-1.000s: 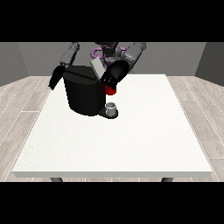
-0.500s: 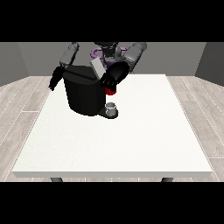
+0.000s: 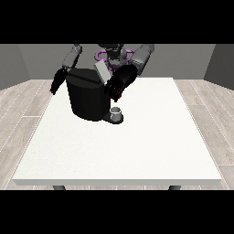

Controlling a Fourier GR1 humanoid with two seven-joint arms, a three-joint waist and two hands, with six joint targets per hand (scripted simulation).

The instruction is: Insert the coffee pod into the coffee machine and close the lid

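Your hand at the view's right (image 3: 120,82) hovers at the machine (image 3: 87,98), beside its raised lid (image 3: 102,72), likely placed to load or shut it; I cannot tell its fingers, nor see the pod. Your other hand (image 3: 57,82) hangs with straight fingers off the counter (image 3: 137,146).

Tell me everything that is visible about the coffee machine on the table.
The coffee machine is a black, rounded body that stands upright on the white table, towards its far left part. A grey lid is raised at its top. At its front base a small grey cup sits on a dark tray. The hand at the view's right is at its upper right edge, beside a red thing at the machine.
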